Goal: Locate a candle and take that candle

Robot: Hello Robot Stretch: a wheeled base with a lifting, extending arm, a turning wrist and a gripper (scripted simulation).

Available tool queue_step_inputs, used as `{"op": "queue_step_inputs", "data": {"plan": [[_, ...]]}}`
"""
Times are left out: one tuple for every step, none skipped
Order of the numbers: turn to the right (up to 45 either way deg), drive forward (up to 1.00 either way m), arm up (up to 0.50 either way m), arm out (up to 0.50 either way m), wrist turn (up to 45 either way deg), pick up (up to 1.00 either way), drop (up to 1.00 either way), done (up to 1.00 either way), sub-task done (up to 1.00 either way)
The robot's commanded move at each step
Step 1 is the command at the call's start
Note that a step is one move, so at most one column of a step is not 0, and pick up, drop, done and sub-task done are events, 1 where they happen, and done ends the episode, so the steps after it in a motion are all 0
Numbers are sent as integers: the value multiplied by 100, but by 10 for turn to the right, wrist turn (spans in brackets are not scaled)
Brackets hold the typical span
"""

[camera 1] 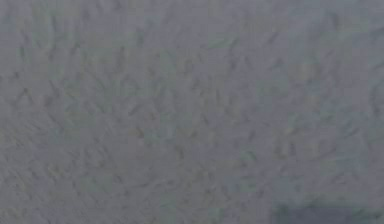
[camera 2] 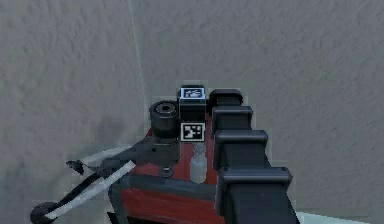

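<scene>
Cannot tell tool point(camera 2: 57, 188) grip state; notes small pale cylinder point(camera 2: 198, 164), likely the candle, upright on red tabletop point(camera 2: 170, 186) beside arm point(camera 2: 240, 150); risks toppling it by sweeping sideways near wall point(camera 2: 300, 60).

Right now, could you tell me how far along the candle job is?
Done: possibly the locating, since a small pale cylinder, perhaps the candle, stands on the dark red top beside the arm. In hand: the arm reaches out, and the gripper, with bare grey behind its fingers, holds nothing. Left: the taking itself.
</scene>
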Motion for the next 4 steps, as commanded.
{"op": "queue_step_inputs", "data": {"plan": [[0, 0, 0, 0, 450, 0, 0, 0, 0], [0, 0, 0, 0, 300, 0, 0, 0, 0], [0, 0, -18, 0, 0, 0, 0, 0, 0], [0, 0, 0, 0, 0, 100, 0, 0, 0]]}}
